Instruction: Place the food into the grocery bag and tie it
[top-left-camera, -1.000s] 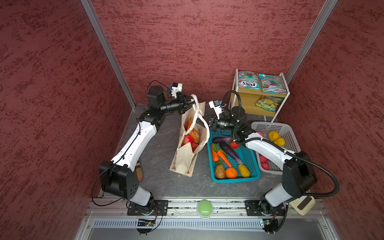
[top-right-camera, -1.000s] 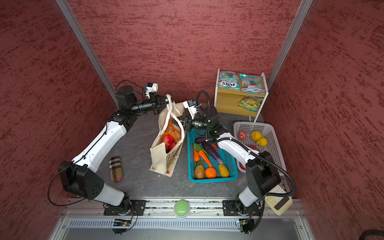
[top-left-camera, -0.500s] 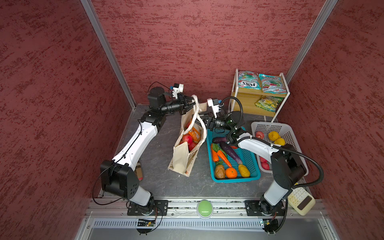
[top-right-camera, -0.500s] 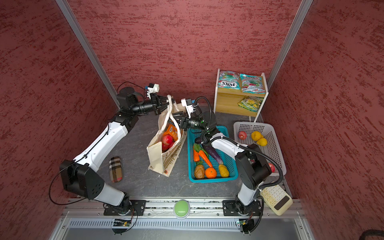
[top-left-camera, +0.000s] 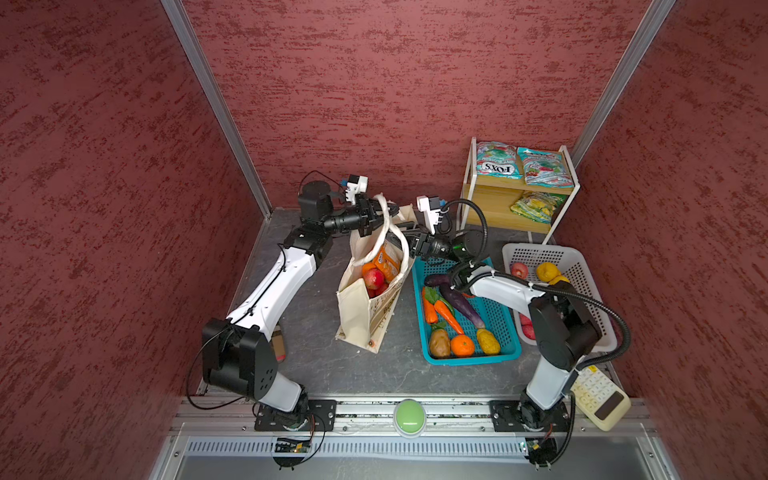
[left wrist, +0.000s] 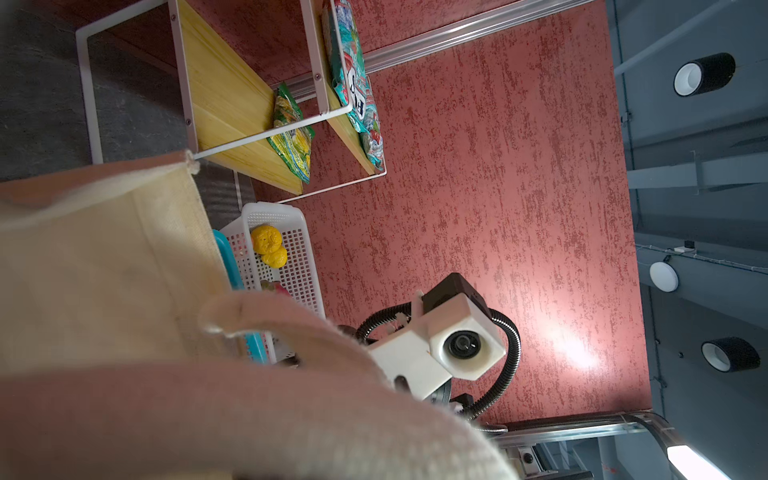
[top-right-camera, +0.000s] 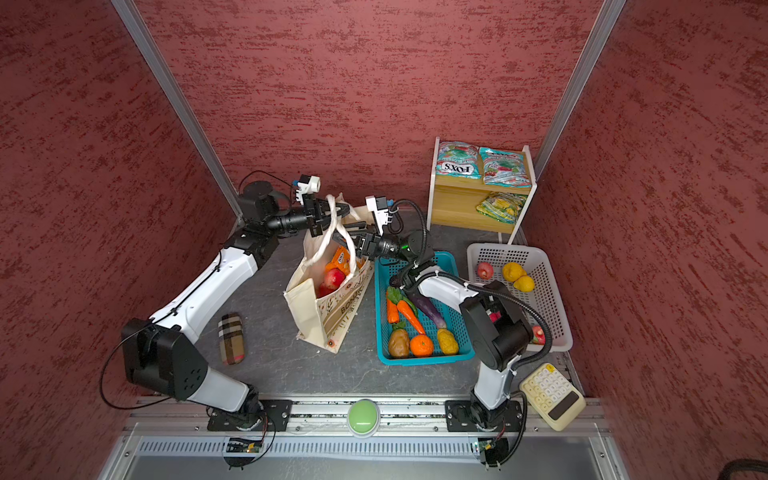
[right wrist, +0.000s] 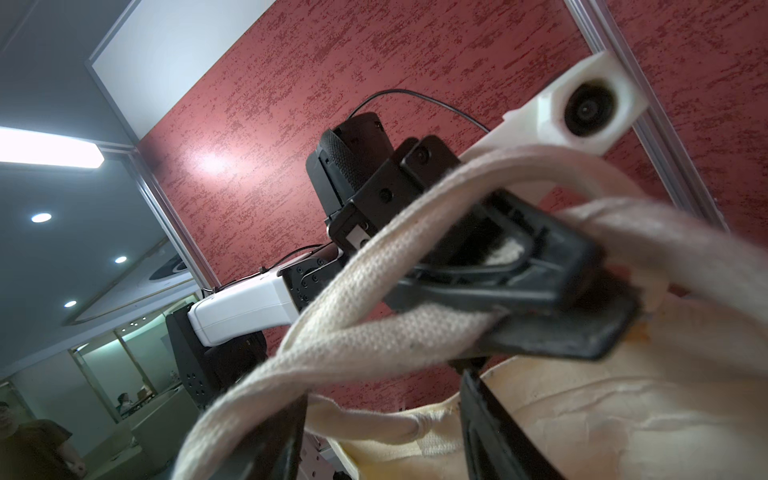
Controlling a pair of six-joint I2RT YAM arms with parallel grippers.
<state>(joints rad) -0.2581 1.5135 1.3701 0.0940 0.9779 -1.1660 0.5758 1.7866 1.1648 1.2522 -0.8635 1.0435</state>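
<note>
1. The grocery bag [top-right-camera: 316,309] stands on the desk [top-right-camera: 270,357] at the middle of both top views. It leans, and its mouth is open toward the upper part of the frame.
2. A red apple [top-right-camera: 333,277] and an orange packet [top-right-camera: 338,261] lie inside the mouth.
3. The left pincer [top-right-camera: 334,212], at upper centre, is clamped on one white handle [right wrist: 386,253]. The right wrist view shows its black fingers pinching the strap.
4. The right pincer [top-right-camera: 343,233] sits just right of the bag's mouth with its jaws apart. A handle strap crosses in front of them, but whether it touches them I cannot tell.
5. The teal basket [top-right-camera: 428,358] of vegetables lies just right of the bag, and the white basket [top-right-camera: 548,299] is farther right.
6. Sweet packets [top-right-camera: 457,160] rest on the shelf [top-right-camera: 461,195] at upper right.
</note>
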